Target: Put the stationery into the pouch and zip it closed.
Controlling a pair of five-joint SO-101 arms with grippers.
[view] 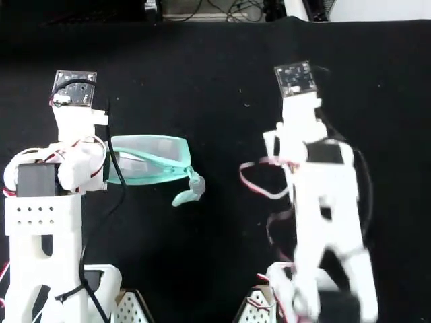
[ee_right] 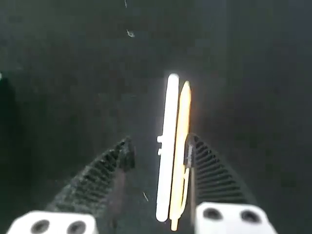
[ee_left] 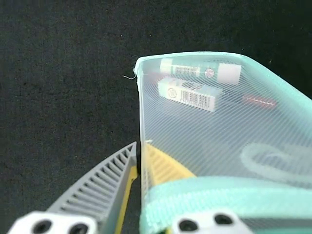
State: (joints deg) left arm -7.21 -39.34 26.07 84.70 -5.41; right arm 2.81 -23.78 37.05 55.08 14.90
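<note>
A translucent pouch (view: 149, 161) with mint trim is held up above the black table, and its mint strap (view: 190, 190) trails off one end. Through the pouch wall (ee_left: 219, 136) I see a glue stick (ee_left: 200, 69), a white eraser (ee_left: 190, 93) and a red pen (ee_left: 258, 100). My left gripper (ee_left: 139, 148) is shut on the pouch's edge, its yellow-padded finger behind the mesh. My right gripper (ee_right: 157, 146) is open low over the table. A white pen (ee_right: 166, 146) and a yellow pencil (ee_right: 180, 146) lie side by side between its fingers, close to one finger (ee_right: 195, 156).
The black cloth (view: 222, 87) covers the whole table. The right arm (view: 323, 195) stands tall at the right, with red and white cables looping beside it. Cables and equipment run along the far edge (view: 215, 10).
</note>
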